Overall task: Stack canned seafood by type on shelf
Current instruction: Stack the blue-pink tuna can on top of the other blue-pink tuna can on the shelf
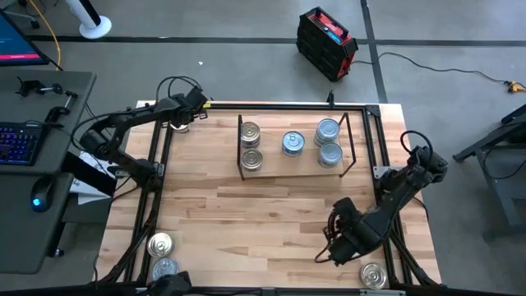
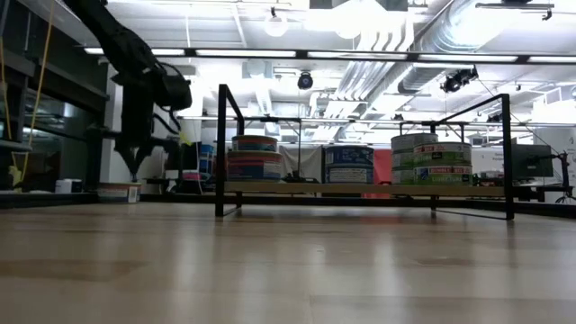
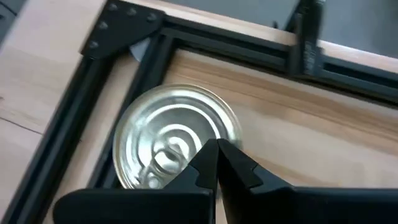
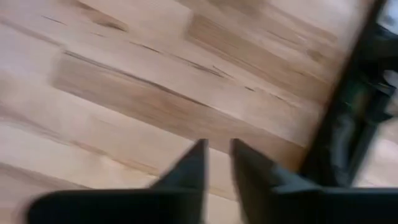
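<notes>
The shelf (image 1: pixel 289 170) stands at the table's far middle, and several tins rest on its board in three groups: gold-lidded (image 1: pixel 251 132) at the left, one blue (image 1: pixel 293 143) in the middle, silver-blue (image 1: pixel 328 130) at the right. In the low view these are short stacks (image 2: pixel 255 157). A silver tin (image 3: pixel 174 140) lies flat in the far-left corner. My left gripper (image 3: pixel 217 149) hangs shut just over that tin's lid. My right gripper (image 4: pixel 219 149) is near the front right, pointing down above bare wood, its fingertips a narrow gap apart with nothing between them. My left gripper's shut fingertips (image 3: pixel 208 155) come down at a slant over the corner tin's lid (image 3: pixel 158 134). I cannot tell whether they touch it. The tin lies flat on the table.
Two tins (image 1: pixel 160 244) lie at the front-left corner and one tin (image 1: pixel 373 275) at the front right. The black table frame (image 3: pixel 155 56) runs close around the corner tin. Bare wood lies between the shelf and the near edge.
</notes>
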Controlling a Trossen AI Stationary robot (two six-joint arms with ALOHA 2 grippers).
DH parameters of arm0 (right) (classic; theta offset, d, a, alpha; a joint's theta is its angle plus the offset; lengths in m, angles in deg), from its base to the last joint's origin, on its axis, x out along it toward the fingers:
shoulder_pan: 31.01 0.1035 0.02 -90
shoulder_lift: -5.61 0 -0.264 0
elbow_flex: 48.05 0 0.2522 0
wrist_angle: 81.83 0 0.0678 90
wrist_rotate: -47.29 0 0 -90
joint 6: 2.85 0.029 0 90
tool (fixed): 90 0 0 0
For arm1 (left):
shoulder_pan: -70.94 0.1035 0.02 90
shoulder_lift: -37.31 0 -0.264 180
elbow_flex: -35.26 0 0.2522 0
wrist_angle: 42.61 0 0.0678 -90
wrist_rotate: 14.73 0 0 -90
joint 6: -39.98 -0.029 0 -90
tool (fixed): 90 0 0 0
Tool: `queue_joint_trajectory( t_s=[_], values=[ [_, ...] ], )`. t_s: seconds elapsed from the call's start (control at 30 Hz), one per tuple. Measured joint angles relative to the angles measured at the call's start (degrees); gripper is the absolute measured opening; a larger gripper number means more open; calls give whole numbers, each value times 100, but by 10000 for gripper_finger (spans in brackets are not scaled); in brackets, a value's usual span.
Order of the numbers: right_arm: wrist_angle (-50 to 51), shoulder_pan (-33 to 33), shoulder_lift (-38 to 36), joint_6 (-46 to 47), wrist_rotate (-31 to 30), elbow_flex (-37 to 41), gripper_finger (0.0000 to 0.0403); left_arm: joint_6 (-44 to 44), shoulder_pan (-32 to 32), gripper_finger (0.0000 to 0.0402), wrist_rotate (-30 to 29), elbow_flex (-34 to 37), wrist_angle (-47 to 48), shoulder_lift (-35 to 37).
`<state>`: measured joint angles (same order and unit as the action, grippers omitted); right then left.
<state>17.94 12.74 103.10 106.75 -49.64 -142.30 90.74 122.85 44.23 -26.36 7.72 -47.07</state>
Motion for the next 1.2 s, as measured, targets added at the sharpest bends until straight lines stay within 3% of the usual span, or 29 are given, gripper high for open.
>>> queue_joint_trajectory(
  t_s=[0.07, 0.2, 0.63, 0.97, 1.2],
  values=[
    [-251, 88, 5, 150, -319, 0, 23, 73, -46, 0, -222, 0, -21, -94],
    [-424, 167, 51, 505, -465, 0, 17, 205, -97, 0, -400, 0, -22, -248],
    [-489, 207, 70, 310, -814, 0, 3, 226, -428, 0, -446, -20, 446, -781],
    [-468, 205, 70, 37, -1249, 0, 1, -662, -2187, 0, -87, 7, 2321, -794],
    [-484, 205, 70, -321, -1256, 0, 0, 738, -4153, 0, 293, 441, 2732, -744]
  ],
)
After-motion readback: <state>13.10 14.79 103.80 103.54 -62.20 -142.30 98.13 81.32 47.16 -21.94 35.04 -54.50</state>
